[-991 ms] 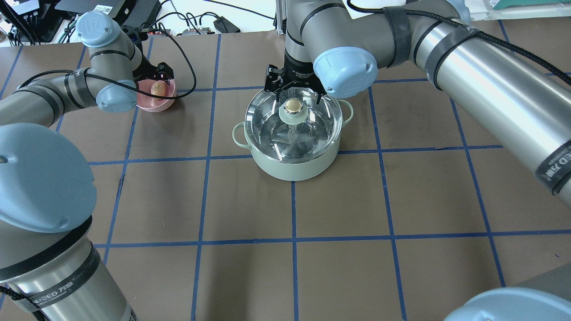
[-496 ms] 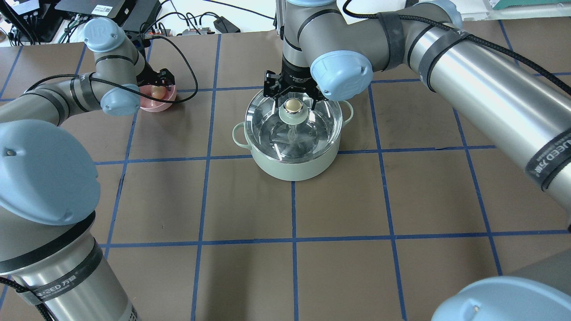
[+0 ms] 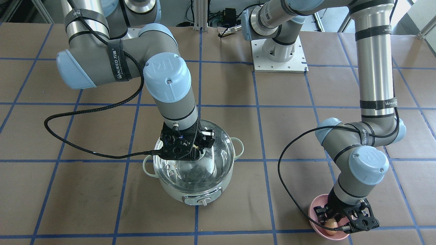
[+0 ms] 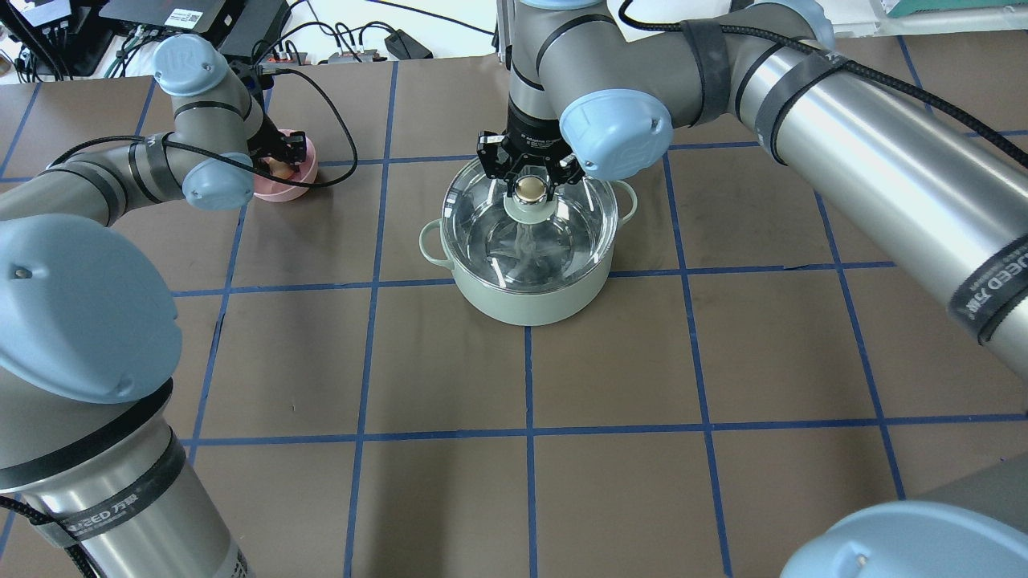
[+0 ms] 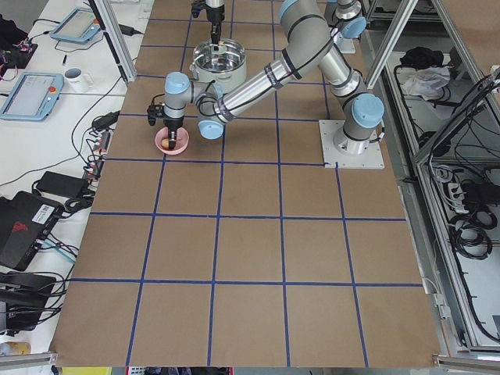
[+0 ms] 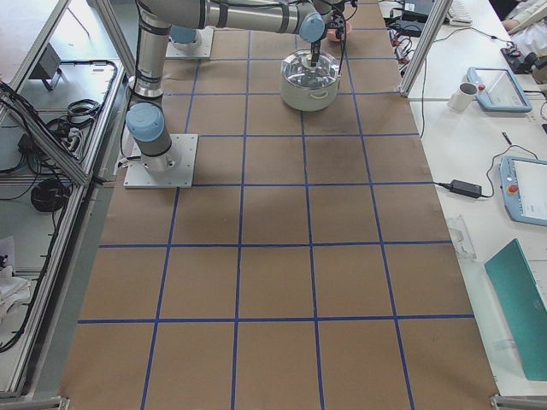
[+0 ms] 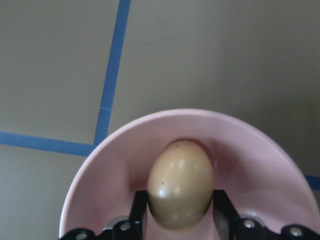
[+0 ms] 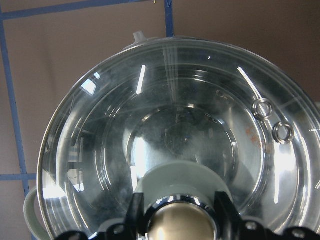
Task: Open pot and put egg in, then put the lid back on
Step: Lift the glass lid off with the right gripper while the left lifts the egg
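The mint-green pot [image 4: 526,301] stands mid-table with the glass lid [image 4: 482,233] on it. My right gripper [image 4: 530,181] is down over the lid, its fingers closed on either side of the beige knob [image 8: 182,222]. The lid sits flat on the pot in the front view [image 3: 177,173]. The tan egg [image 7: 180,180] lies in a small pink bowl [image 7: 95,195] at the far left of the table. My left gripper [image 7: 180,215] is lowered into the bowl with its fingers pressed against both sides of the egg. The egg rests in the bowl [image 3: 315,217].
The pot's front panel with its white knob [image 3: 204,201] faces away from the robot. A black cable [image 4: 337,136] loops from my left wrist beside the pink bowl [image 4: 291,191]. Brown table with blue grid lines [image 4: 530,433] stretches in front of the pot.
My right gripper has come forward and down onto the lid's knob and closed on it. My left gripper has lowered into the pink bowl around the egg.
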`<state>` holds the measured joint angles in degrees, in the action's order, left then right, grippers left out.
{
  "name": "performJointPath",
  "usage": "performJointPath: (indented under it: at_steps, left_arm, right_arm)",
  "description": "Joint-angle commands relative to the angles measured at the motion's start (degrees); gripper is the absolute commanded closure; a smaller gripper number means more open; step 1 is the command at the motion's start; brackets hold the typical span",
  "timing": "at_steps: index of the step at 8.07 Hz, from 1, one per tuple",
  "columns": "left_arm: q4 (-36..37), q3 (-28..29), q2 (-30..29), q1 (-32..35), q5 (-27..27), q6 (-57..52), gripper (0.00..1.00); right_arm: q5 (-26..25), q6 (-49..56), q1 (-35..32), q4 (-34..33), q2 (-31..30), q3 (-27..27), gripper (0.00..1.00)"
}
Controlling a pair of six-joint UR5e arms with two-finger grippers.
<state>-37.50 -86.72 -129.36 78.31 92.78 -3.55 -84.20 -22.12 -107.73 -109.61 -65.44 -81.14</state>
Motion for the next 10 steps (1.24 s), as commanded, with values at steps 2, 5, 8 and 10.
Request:
performJointPath:
  at_steps: [2,5,8,10]
  left_arm:
    - [-0.38,-0.03,-0.10,0.00,-0.06,-0.06,0.58]
    - [-5.09,-0.03,4.01,0.09,0.12,0.29,0.60]
    - [-10.92,-4.31,12.97,2.00,0.47,1.00,0.60]
    - [-13.29,-5.39,18.77,9.27,0.47,6.84,0.59]
  right_arm:
    - [-0.26,0.50,0.58,3.15,-3.53,0.28,1.00]
    - [-2.73,7.42,5.57,10.78,-9.86,0.28,1.00]
    - [-3.60,19.99,16.29,19.40,-16.63,0.28,1.00]
    - [-5.19,25.63,20.87,21.89,-18.40,0.19,1.00]
